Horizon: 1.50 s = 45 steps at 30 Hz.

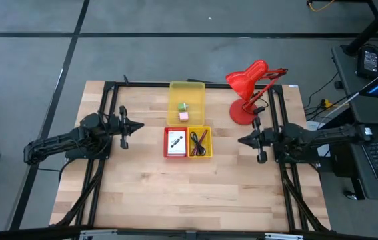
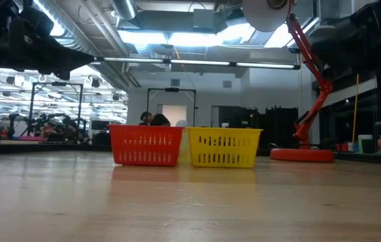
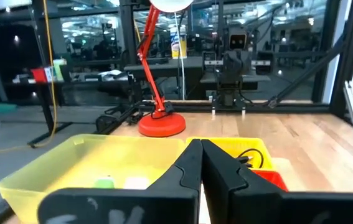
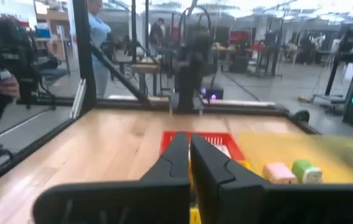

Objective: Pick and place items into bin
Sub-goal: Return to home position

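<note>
A yellow bin at the table's far middle holds a green block and a pink cube. Just nearer sit a red basket with a white printed packet and a yellow basket with a black cable and a dark red pen-like tool. My left gripper hovers left of the baskets, shut and empty. My right gripper hovers to their right, shut and empty. The wrist views show the block and the cube.
A red desk lamp stands on its round base at the far right of the table. A black frame borders the table. Bare wood lies nearer than the baskets. People stand in the room beyond.
</note>
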Motion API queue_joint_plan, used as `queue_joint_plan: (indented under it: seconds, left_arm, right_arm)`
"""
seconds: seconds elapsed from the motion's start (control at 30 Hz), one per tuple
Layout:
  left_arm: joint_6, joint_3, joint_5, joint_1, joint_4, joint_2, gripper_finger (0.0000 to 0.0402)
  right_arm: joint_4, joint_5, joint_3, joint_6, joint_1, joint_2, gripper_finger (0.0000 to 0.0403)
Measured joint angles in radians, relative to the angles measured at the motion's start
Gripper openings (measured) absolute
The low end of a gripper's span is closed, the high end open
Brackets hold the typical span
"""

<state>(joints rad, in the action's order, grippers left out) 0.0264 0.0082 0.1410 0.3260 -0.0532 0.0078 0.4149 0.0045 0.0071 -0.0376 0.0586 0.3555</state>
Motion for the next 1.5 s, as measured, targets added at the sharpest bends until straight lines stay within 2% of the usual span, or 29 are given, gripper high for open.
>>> queue_joint_plan:
  seconds: [0.3,0.7,1.0,1.5]
  left_arm:
    - [-0.057,0.000,0.000,0.000,0.002,0.000,0.0003]
    - [-0.058,0.000,0.000,0.000,0.003,0.000,0.0004]
    - [-0.058,0.000,0.000,0.000,0.003,0.000,0.0005]
    - [-0.058,0.000,0.000,0.000,0.003,0.000,0.0008]
  right_arm:
    - [-0.125,0.000,0.000,0.008,0.000,-0.021,0.0000]
    - [-0.129,-0.015,0.001,-0.045,0.000,-0.020,0.0000]
    - [-0.129,-0.018,0.001,0.138,0.000,-0.020,0.0000]
    - [-0.129,-0.018,0.002,0.136,0.000,-0.020,0.0000]
